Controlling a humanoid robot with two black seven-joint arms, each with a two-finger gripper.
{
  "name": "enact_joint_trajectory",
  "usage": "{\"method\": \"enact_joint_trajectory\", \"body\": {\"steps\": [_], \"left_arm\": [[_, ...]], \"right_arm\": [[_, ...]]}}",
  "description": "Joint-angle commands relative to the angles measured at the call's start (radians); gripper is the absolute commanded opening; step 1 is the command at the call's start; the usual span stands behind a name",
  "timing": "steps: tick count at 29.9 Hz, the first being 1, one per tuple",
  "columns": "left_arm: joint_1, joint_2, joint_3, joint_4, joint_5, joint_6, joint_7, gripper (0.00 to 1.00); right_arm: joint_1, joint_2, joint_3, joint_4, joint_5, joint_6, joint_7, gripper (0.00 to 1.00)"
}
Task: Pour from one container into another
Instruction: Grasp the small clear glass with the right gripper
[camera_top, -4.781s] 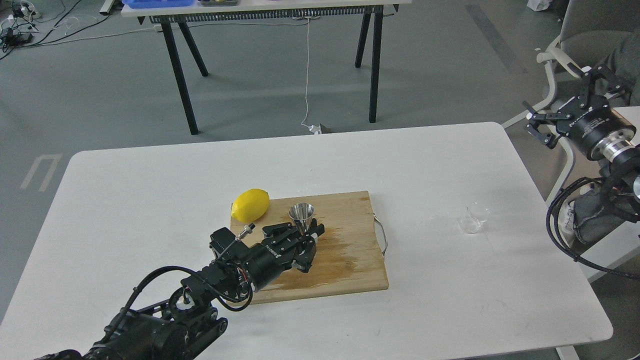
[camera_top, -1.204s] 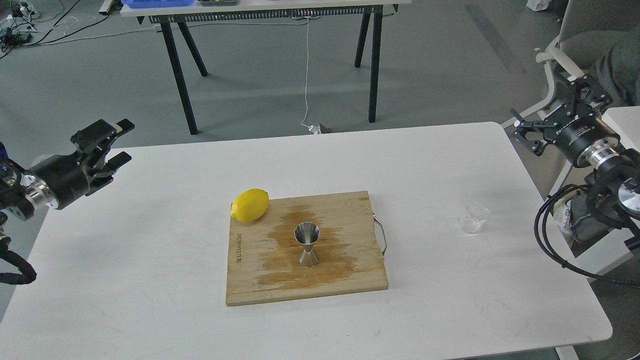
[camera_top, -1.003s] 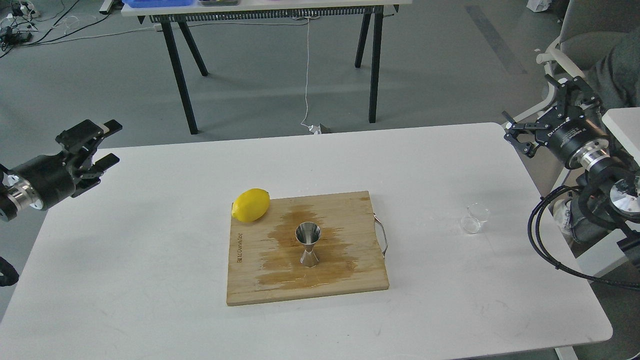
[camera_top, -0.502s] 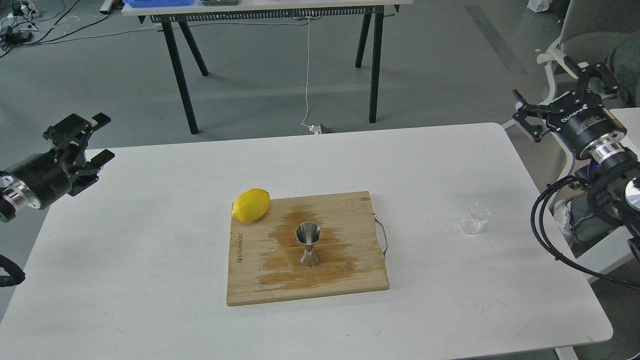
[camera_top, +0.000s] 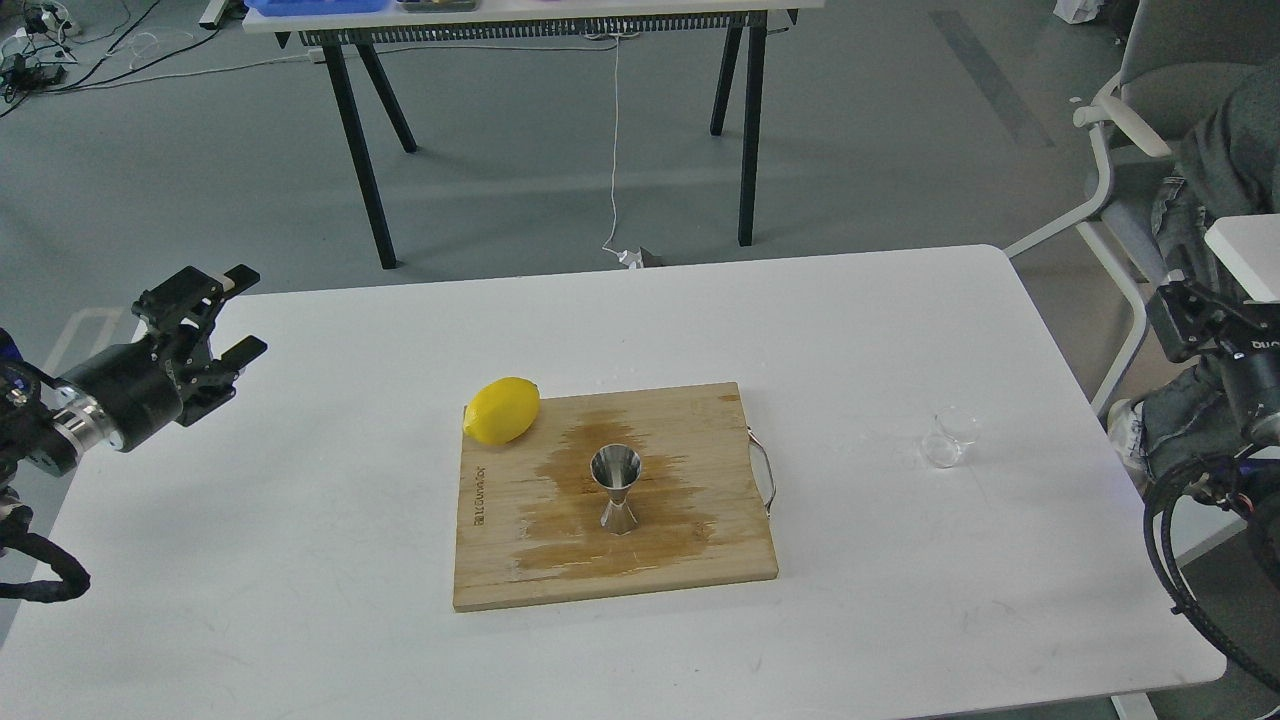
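Note:
The steel jigger (camera_top: 615, 488) stands upright, larger cone up, in the middle of the wooden cutting board (camera_top: 720, 540), on a dark wet patch. The small clear glass cup (camera_top: 948, 437) stands alone on the white table (camera_top: 300, 560) near its right edge. My left gripper (camera_top: 240, 312) hovers over the table's far-left edge, open and empty, far from the jigger. My right gripper (camera_top: 1185, 312) sits high beyond the table's right edge, right of the cup; it is dark and its fingers cannot be told apart.
A yellow lemon (camera_top: 502, 410) lies at the board's back-left corner. The board has a metal handle (camera_top: 765, 475) on its right side. A chair (camera_top: 1130, 150) stands at the right, and a black-legged table (camera_top: 380, 130) stands behind.
My right gripper has moved to the right, off the table's edge. My left gripper has moved well to the left and higher. The jigger, held by my left gripper before, now stands free on the board; cup and lemon have not moved.

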Motion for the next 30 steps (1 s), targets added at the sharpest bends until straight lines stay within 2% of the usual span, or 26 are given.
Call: {"method": "enact_joint_trajectory", "body": {"steps": [1, 12, 24, 30], "left_arm": [[0.006, -0.003, 0.000, 0.002, 0.000, 0.000, 0.000, 0.99], [0.032, -0.006, 0.000, 0.003, -0.001, 0.000, 0.000, 0.99], [0.034, -0.025, 0.000, 0.003, -0.001, 0.000, 0.000, 0.99], [0.034, -0.025, 0.000, 0.003, -0.001, 0.000, 0.000, 0.99]], "right_arm": [[-0.078, 0.006, 0.006, 0.043, 0.017, -0.142, 0.010, 0.98], [-0.091, 0.063, -0.035, 0.040, 0.003, -0.440, 0.011, 0.98], [0.108, 0.112, -0.187, 0.024, -0.128, -0.711, 0.020, 0.95], [0.165, 0.153, -0.228, -0.009, -0.168, -0.759, 0.020, 0.95]]}}
